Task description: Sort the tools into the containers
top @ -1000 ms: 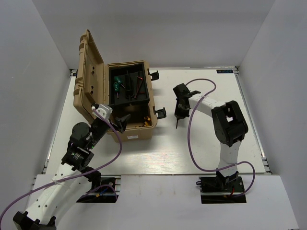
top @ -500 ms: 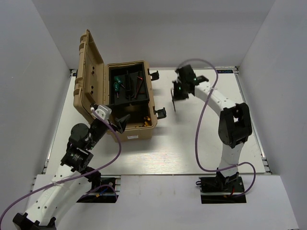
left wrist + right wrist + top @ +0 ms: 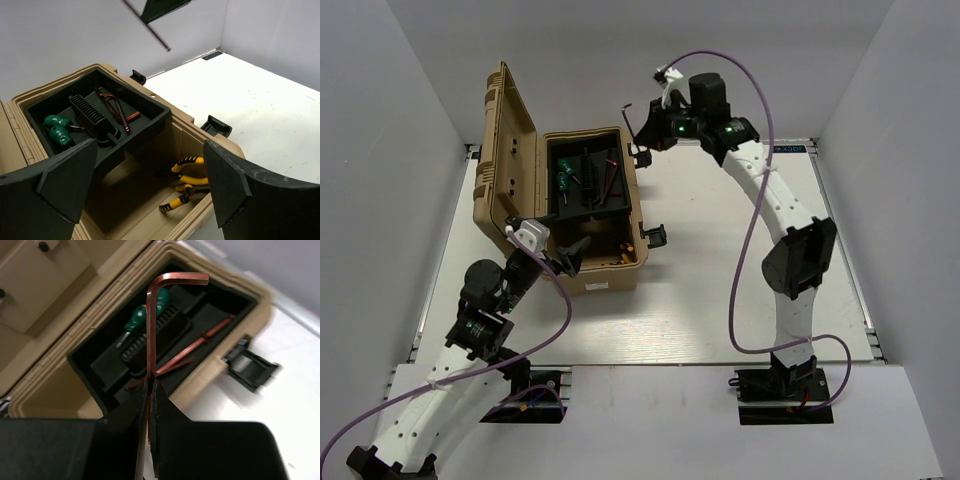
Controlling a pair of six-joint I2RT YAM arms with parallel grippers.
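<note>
Closest to me, my left gripper (image 3: 149, 146) hangs with its fingers spread wide and nothing between them, just over the near front wall of the tan case (image 3: 605, 281). Right below it, in the case's deep lower compartment, I see the yellow-and-black pliers (image 3: 186, 175) lying in a heap. One step farther back sits the black tray (image 3: 151, 108), holding the green-handled screwdrivers (image 3: 57, 131) at its left end and two coppery hex keys in the tray (image 3: 118, 107) beside a ribbed holder.

Farthest out, my right gripper (image 3: 149, 386) is clenched on the long leg of a third hex key (image 3: 150, 335), raised in the air near the far right corner of the case, with the short leg at the free end.

My worries from here:
- The pinch is on a thin six-sided shank, so I judge that the key could swivel or slide out if I swing the wrist sharply.
- Letting go from this height could bounce it off the tray wall onto the table (image 3: 720, 300), or down among the pliers.
- Coming down, the bent end could hook the tray rim or the upright lid (image 3: 506, 150).
</note>
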